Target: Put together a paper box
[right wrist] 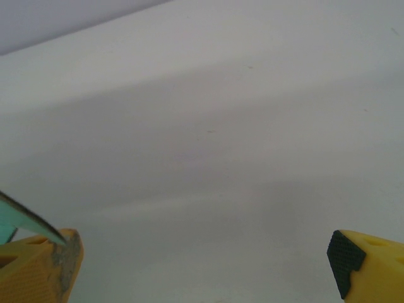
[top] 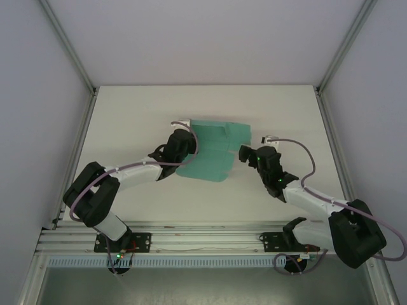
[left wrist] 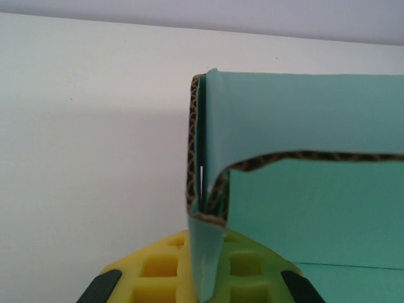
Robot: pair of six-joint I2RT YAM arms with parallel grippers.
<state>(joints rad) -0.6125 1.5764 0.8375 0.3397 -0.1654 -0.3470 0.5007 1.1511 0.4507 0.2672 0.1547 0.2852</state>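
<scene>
The paper box [top: 216, 149] is a teal-green card sheet with partly folded flaps, lying mid-table. My left gripper [top: 186, 143] is shut on its left edge. In the left wrist view a folded flap of the paper box [left wrist: 315, 145] stands upright, its brown corrugated edge showing, pinched between the yellow fingers [left wrist: 158, 268] of the left gripper [left wrist: 208, 271]. My right gripper [top: 245, 154] sits at the sheet's right edge. In the right wrist view the right gripper [right wrist: 202, 255] is open wide, and a sliver of the paper box [right wrist: 14, 216] rests beside its left finger [right wrist: 44, 268].
The white table [top: 127, 121] spreads around the sheet, with bare room at the back and on both sides. White walls and metal frame posts [top: 70, 44] enclose it. A metal rail [top: 203, 244] with the arm bases runs along the near edge.
</scene>
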